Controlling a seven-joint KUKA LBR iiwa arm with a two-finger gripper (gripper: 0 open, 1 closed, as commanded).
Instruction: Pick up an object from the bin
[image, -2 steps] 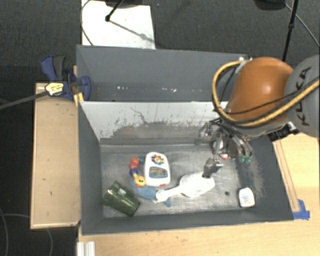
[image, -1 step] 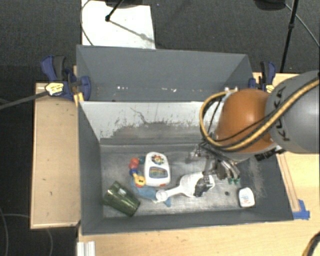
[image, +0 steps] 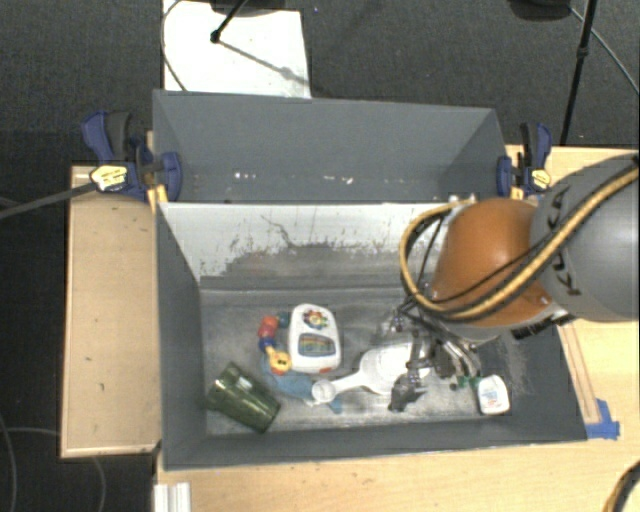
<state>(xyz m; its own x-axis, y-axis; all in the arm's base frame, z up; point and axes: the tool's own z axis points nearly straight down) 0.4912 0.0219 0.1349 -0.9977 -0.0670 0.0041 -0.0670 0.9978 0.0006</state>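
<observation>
Grey bin (image: 300, 275), white scoop (image: 372, 370), handle pointing lower-left; gripper (image: 412, 380) at its bowl, grip unclear

robotics lab, cabled robot arm (image: 600, 250) over grey metal bin (image: 330, 150), dark carpet (image: 60, 60)

Dark lettering on the grey arm (image: 600, 270), and only "KU" reads, the rest hidden. The white toy (image: 314, 338) and the small white tag (image: 493, 395) carry coloured print (nothing legible there).
</observation>
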